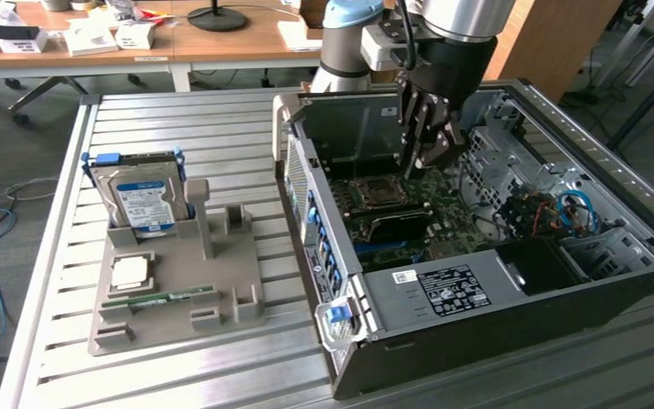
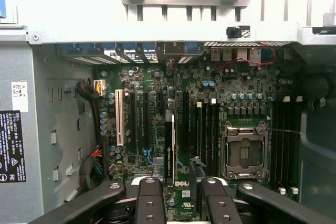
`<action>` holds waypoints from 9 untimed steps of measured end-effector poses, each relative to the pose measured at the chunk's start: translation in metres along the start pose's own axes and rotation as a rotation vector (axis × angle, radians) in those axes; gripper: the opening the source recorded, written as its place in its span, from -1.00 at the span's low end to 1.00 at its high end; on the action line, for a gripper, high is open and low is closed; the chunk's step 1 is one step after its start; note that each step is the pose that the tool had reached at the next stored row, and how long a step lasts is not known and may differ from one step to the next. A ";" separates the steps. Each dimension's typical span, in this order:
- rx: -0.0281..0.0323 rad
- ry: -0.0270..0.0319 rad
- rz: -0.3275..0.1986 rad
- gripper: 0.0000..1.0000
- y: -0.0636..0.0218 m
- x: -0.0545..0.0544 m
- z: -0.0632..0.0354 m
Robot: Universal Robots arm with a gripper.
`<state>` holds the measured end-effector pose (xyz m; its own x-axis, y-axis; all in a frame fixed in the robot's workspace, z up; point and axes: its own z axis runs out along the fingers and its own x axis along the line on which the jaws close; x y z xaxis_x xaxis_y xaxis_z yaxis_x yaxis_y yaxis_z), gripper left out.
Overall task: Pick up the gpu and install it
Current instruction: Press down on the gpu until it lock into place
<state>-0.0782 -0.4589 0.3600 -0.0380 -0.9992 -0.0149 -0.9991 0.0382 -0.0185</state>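
Gripper (image 1: pixel 429 158) (image 2: pixel 182 187) high over open case (image 1: pixel 599 285). Gpu (image 2: pixel 170 145) edge-on below parted fingers (image 2: pixel 150 195), in motherboard slot; pinch: none. Plenty of room either side.

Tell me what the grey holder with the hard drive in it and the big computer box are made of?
The grey holder looks like matte plastic: dull, even grey, chunky moulded slots, no shine. The computer box seems to be painted metal: thin black sheet walls outside, bare silvery panels with punched holes inside. The table under both looks like ribbed aluminium, pale and softly shiny.
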 end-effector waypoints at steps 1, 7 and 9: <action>0.0000 0.0000 0.000 -0.33 0.0000 0.000 0.0000; 0.0000 0.0000 0.000 -0.79 0.0000 0.000 0.0000; 0.0000 0.0000 0.000 -0.79 0.0000 0.000 0.0000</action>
<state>-0.0782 -0.4589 0.3600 -0.0380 -0.9992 -0.0149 -0.9991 0.0382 -0.0185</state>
